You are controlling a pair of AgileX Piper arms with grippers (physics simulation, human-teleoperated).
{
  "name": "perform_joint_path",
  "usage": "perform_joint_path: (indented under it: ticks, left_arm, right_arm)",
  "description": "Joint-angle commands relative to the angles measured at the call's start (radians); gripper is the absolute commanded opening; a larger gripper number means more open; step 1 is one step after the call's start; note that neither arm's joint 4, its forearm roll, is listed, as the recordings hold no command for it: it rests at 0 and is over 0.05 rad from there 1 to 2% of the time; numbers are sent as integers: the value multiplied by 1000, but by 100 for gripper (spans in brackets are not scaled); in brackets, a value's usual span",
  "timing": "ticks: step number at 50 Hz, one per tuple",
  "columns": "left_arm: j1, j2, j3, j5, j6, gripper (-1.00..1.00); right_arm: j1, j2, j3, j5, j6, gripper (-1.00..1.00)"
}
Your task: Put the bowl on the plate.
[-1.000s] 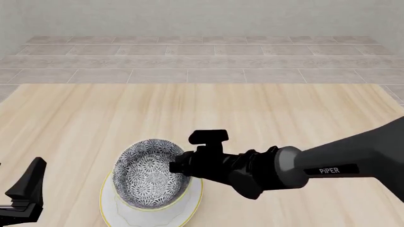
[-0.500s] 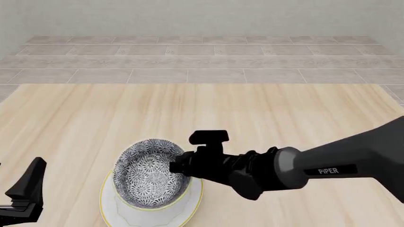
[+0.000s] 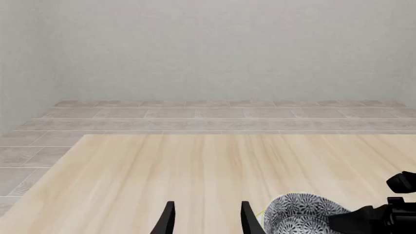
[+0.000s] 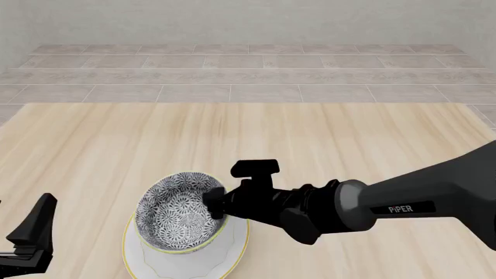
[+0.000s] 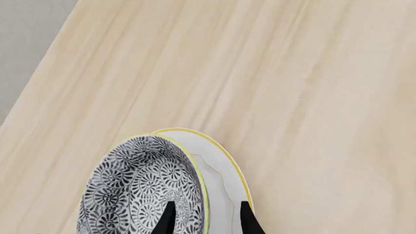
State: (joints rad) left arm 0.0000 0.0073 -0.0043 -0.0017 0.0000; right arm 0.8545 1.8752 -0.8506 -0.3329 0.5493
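Note:
The patterned bowl [image 4: 174, 214] rests on the white plate [image 4: 231, 254] near the table's front edge, left of centre. My right gripper [image 4: 216, 207] reaches in from the right and is open around the bowl's right rim. In the right wrist view the bowl [image 5: 140, 192] has its yellow rim between the open fingers, with the plate [image 5: 223, 178] showing beside it. My left gripper [image 4: 32, 235] stays at the front left corner, apart from both. In the left wrist view this gripper [image 3: 206, 219] is open around nothing, and the bowl [image 3: 295, 217] lies off to one side.
The light wooden table [image 4: 326, 139] runs to a far edge, with a tiled floor [image 4: 248, 75] and a grey wall behind. My right arm [image 4: 403, 203] crosses the front right part of the table.
The bowl has settled onto the plate and shifted slightly left with my right gripper, so more of the plate's right side shows. The left arm has not moved.

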Motion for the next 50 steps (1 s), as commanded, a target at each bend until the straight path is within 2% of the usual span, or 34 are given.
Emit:
perform_joint_path:
  ticks: [1, 32, 50]
  left_arm:
    - [0, 0, 0, 0, 0, 100]
    - [0, 0, 0, 0, 0, 100]
    - [0, 0, 0, 0, 0, 100]
  right_arm:
    - [4, 0, -4, 6, -8, 100]
    - [-28, -56, 5, 27, -25, 100]
    - [-79, -261, 47, 88, -81, 100]
